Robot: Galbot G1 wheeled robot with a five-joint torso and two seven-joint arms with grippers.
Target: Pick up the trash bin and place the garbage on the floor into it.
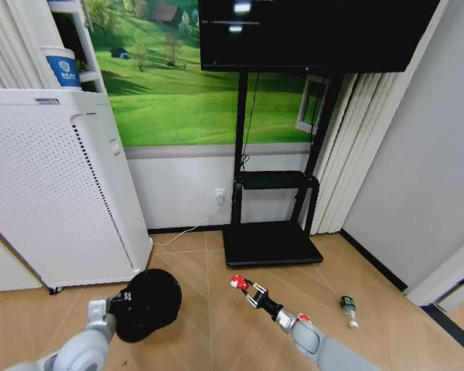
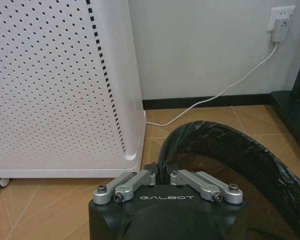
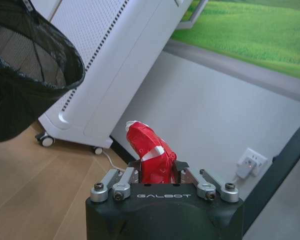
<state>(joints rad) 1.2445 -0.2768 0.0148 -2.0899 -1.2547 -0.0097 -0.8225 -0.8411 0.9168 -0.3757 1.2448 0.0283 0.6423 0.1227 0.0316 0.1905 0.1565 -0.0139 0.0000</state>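
wood-plank floor [image 1: 216, 309], small bottle [image 1: 348, 309] lying at right, white appliance [image 1: 54, 193] on castors at left, black TV stand base [image 1: 271, 246] by wall

We read "GALBOT" in white capitals on the black housing of the left gripper [image 2: 162, 176], at the lower middle of the left wrist picture. The same word stands on the black housing of the right gripper [image 3: 155, 167], lower middle of the right wrist picture. A white bucket [image 1: 62, 68] at the upper left of the head picture carries a blue label whose lettering is too small to read.
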